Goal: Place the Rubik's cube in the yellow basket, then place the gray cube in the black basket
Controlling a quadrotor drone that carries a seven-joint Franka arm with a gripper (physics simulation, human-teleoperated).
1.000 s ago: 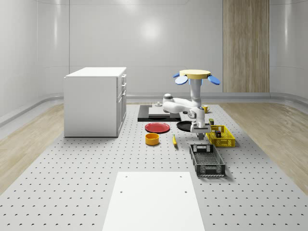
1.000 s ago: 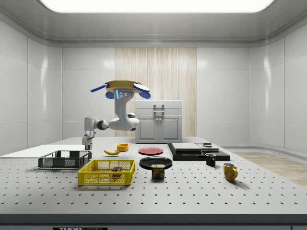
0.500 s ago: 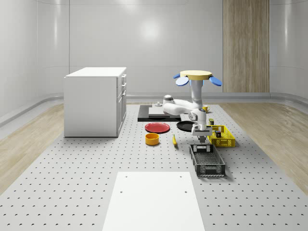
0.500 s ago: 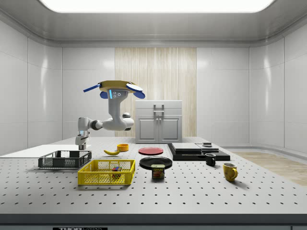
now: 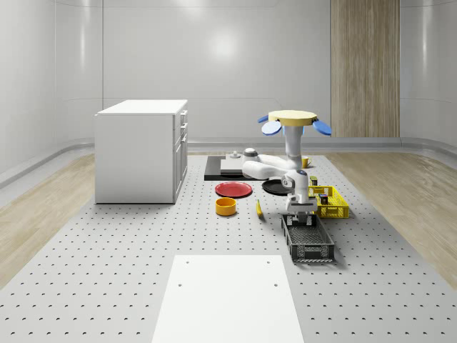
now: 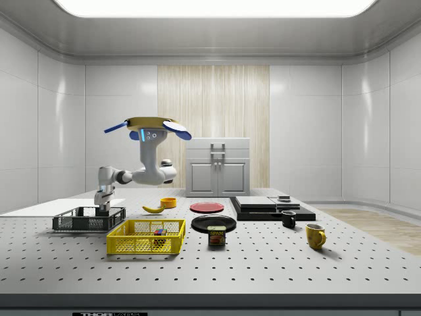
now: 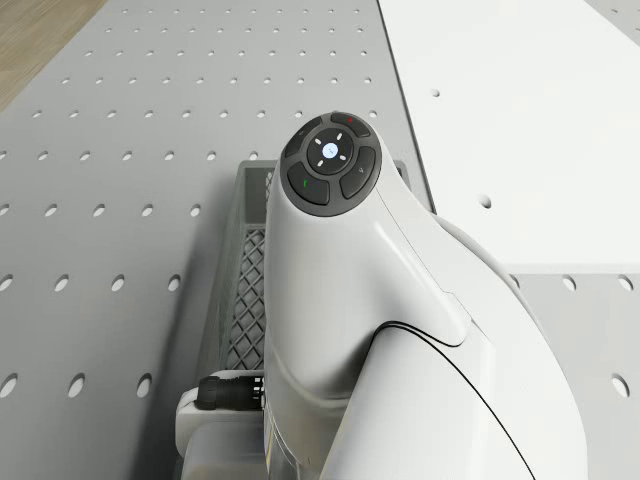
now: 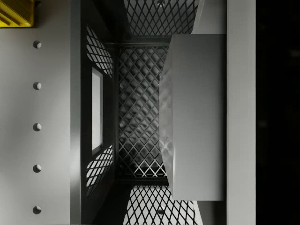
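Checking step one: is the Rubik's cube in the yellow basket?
In: the Rubik's cube shows through the yellow basket's mesh wall.
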